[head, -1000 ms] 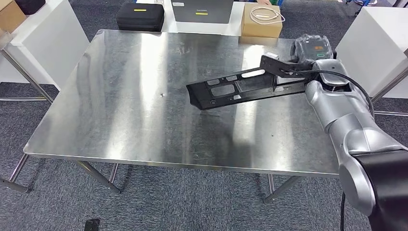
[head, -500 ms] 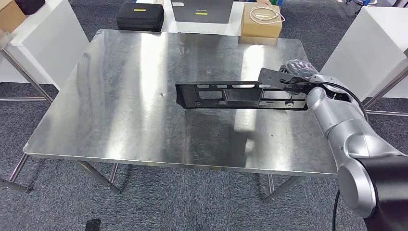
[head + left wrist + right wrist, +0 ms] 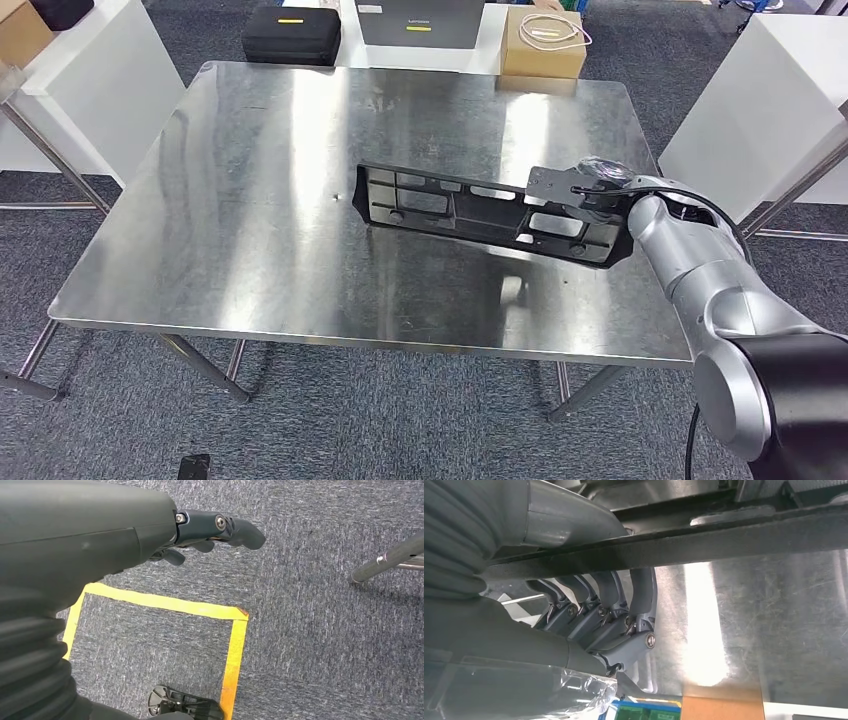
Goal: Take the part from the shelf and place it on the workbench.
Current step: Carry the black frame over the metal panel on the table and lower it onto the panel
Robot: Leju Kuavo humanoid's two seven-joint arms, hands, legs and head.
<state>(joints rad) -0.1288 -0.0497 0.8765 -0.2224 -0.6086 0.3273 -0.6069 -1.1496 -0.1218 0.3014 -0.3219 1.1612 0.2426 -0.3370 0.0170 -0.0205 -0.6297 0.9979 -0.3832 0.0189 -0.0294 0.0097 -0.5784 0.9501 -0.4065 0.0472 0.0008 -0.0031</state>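
Black part (image 3: pixel 480 212), gripped by right robot hand (image 3: pixel 598 183), over bare steel workbench (image 3: pixel 250 220).

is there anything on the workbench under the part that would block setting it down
Nothing visible does. The right hand holds the part over the workbench, and the steel below it is bare.

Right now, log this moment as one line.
right hand: holds black part over metal table | left hand: hanging, holds nothing | part not yet released
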